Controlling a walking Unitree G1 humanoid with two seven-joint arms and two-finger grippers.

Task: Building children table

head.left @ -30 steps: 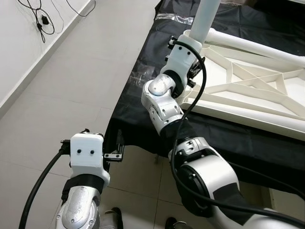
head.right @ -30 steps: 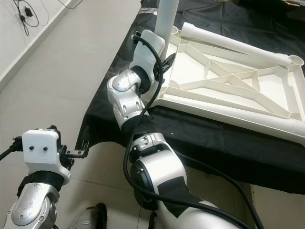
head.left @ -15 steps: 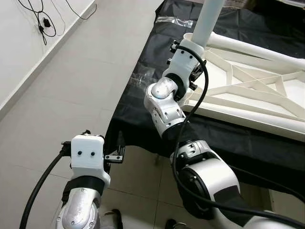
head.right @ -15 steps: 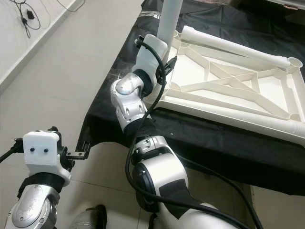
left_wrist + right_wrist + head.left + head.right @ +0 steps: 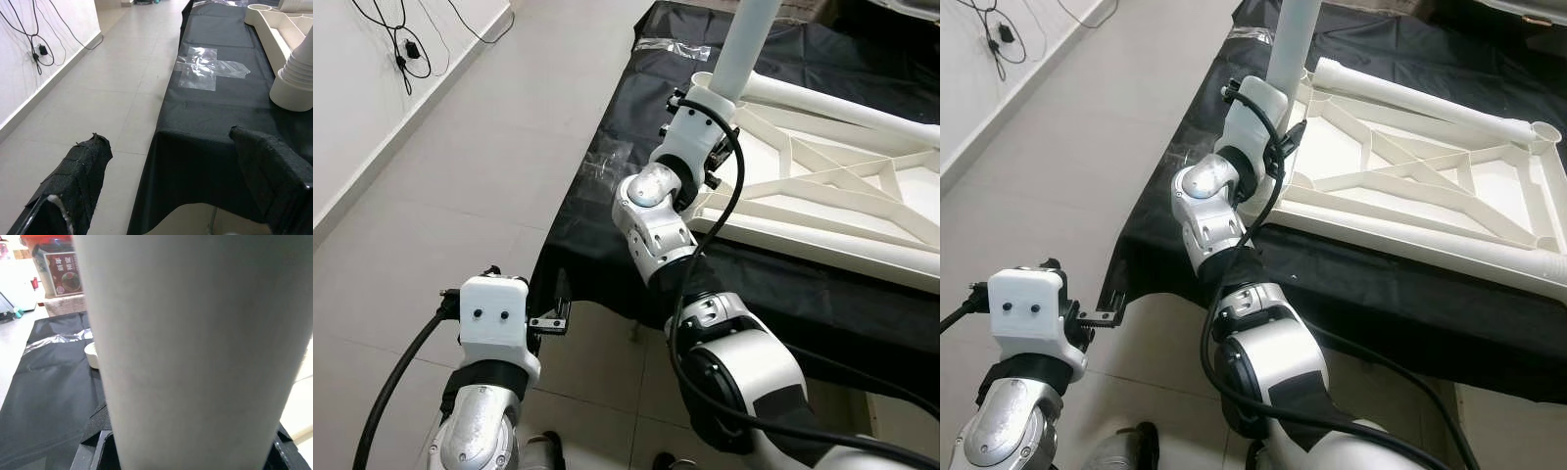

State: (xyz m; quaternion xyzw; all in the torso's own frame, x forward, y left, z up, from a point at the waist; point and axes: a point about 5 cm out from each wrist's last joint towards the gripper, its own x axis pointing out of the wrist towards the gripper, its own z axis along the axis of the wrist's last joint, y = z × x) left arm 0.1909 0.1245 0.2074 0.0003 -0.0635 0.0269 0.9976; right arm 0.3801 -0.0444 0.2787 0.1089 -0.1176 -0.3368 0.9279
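Note:
A white plastic table top (image 5: 822, 186) lies upside down on a table draped in black cloth (image 5: 607, 196). One white leg (image 5: 744, 49) stands upright in the socket at its near left corner. My right gripper (image 5: 190, 450) is shut on this leg just above the socket, with black fingers (image 5: 93, 440) showing on both sides of the tube. A second white leg (image 5: 1430, 93) lies along the far side of the top. My left gripper (image 5: 553, 308) hangs low beside the cloth's near corner, open, with nothing between its fingers (image 5: 78, 181).
Tiled floor (image 5: 460, 176) stretches to the left of the table. Black cables (image 5: 401, 44) hang on the white wall at far left. A patch of clear tape (image 5: 210, 73) is stuck on the cloth near the socket. The cloth's edge drops off close to my left gripper.
My right wrist has hardly moved, and the leg stands about as before. The left arm has not moved.

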